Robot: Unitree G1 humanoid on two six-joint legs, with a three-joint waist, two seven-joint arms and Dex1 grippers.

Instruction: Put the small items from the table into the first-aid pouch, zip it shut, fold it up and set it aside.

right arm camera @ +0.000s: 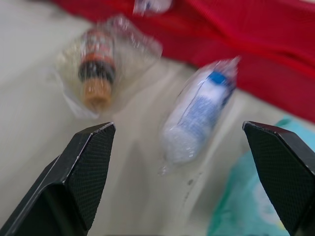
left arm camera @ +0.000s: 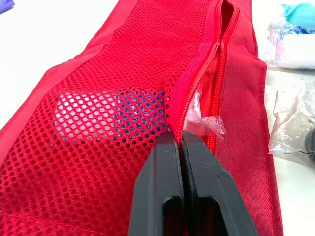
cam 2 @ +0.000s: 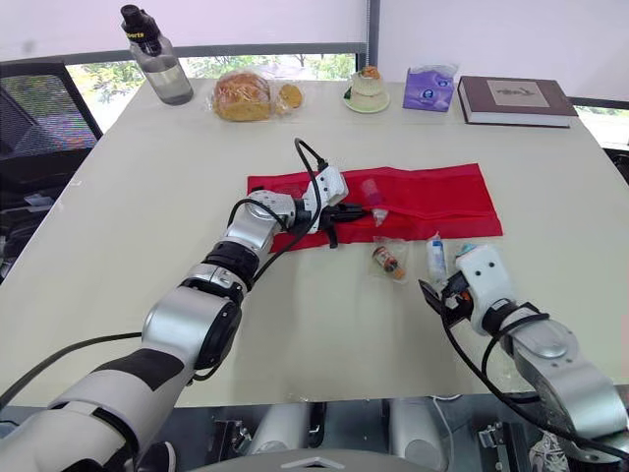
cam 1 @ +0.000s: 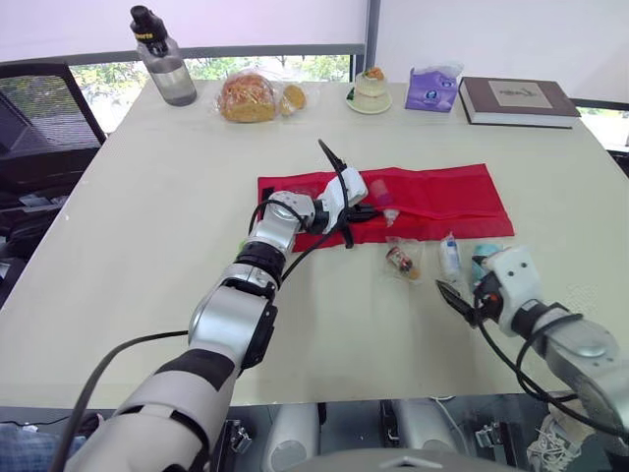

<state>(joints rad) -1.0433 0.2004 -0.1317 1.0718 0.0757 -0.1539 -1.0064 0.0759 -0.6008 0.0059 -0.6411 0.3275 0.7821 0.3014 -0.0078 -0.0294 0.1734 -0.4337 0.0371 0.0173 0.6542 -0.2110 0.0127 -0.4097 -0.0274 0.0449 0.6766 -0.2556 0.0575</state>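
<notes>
Small items, three, loose on the cream bench [cam 1: 147, 246], lie just ahead of your right gripper [right arm camera: 182, 135]. That gripper is spread wide, holds nothing and hovers low over the bench.

- Item 1: white roll with a blue label in clear wrap [right arm camera: 197, 113]. It lies straight ahead, in line with the gap of your open gripper. Its long axis runs away from you toward the pouch, so I judge the gripper would close across its narrow width with little wrist turn.
- Item 2: small brown bottle in a clear bag [right arm camera: 96, 73]. It sits beside the roll on the robot's left, not touching it.
- Item 3: teal packet [cam 1: 482, 258]. It sits on the roll's right, close by your gripper and partly hidden.

Next out is the red fabric first-aid pouch [cam 1: 442, 197]. It lies unfolded and flat just beyond the three items, its long axis running left to right across the bench.
- The zip [left arm camera: 216, 54] stands open.
- Your left gripper [left arm camera: 177, 140] is pinched together on the lip of the red mesh panel [left arm camera: 123, 73] beside the zip.
- A pale item with blue on it [left arm camera: 108, 113] shows behind the mesh.
- A corner of clear plastic [left arm camera: 206, 120] pokes out at the opening.

The opening lies beyond the roll and to its left. Your right arm is the nearer one, and the left is taken up.

Far edge, well apart from the work:
- clear water bottle with a black cap [cam 1: 165, 64]
- bagged bread [cam 1: 251, 96]
- small cake on a plate [cam 1: 371, 88]
- purple tissue pack [cam 1: 430, 88]
- brown book [cam 1: 516, 100]
</notes>
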